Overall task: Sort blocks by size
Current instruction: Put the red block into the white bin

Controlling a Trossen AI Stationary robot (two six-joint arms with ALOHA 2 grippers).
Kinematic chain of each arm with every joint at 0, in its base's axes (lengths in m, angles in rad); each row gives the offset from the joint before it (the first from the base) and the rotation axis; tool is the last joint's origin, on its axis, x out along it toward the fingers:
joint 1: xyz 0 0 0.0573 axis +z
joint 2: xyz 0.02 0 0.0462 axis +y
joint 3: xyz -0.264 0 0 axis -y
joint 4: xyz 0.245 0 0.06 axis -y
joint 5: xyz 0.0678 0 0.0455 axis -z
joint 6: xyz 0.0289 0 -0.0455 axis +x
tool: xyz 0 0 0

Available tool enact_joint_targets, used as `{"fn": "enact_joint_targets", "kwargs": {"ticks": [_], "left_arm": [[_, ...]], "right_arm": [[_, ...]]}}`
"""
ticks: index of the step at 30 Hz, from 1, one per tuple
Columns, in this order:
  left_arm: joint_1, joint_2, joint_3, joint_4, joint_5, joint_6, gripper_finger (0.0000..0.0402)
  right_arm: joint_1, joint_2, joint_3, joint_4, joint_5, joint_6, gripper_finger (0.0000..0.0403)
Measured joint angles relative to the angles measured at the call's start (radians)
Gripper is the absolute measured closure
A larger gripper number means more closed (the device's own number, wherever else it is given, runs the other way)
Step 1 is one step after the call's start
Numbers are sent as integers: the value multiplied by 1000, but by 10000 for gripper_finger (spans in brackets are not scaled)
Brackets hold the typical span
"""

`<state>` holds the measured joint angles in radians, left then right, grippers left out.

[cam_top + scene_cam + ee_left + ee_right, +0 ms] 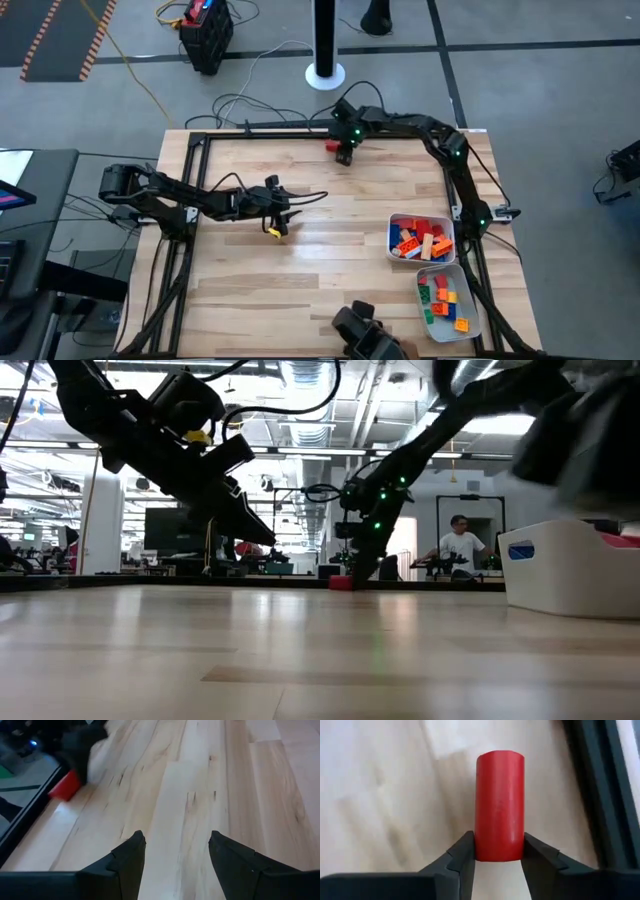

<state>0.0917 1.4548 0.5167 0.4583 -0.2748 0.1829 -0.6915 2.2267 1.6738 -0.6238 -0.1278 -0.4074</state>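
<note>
A red oblong block (333,147) lies on the wooden table near its far edge, beside the black frame rail. It also shows in the low view (341,582) and the left wrist view (65,787). My right gripper (499,847) is down at the block and shut on it; it also shows in the high view (345,152). My left gripper (175,837) is open and empty, and hangs above bare wood left of the table's middle (283,213). Other blocks lie in two white trays at the right. My right gripper pinches the red block's two long sides (482,845) between its two fingers, at the end nearest the gripper. The block reaches out forward from the fingertips, in line with the fingers. In the low view its underside (341,586) looks to be on the table.
A white tray (391,240) holds red, orange and tan oblong blocks. A second white tray (470,322) nearer the front holds small green, orange and red blocks. A black frame rail (270,130) runs round the table. Bare wood lies between the arms. A person (462,545) sits in the room behind.
</note>
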Motion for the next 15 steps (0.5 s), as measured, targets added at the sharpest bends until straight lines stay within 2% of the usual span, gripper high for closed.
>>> {"fn": "enact_joint_targets", "kwargs": {"ticks": [4, 9, 12, 15], "left_arm": [[0, 0, 0, 1, -22, 1, 194], [0, 0, 0, 1, -27, -7, 194], [0, 0, 0, 1, -28, -19, 194], [-3, 0, 0, -7, -28, -28, 194]], "right_arm": [[18, -23, 67, -223, 6, 42, 247], [80, -79, 78, -537, 5, 113, 251], [131, -117, 55, -737, 5, 161, 251], [190, -192, -16, -805, 4, 204, 251]]}}
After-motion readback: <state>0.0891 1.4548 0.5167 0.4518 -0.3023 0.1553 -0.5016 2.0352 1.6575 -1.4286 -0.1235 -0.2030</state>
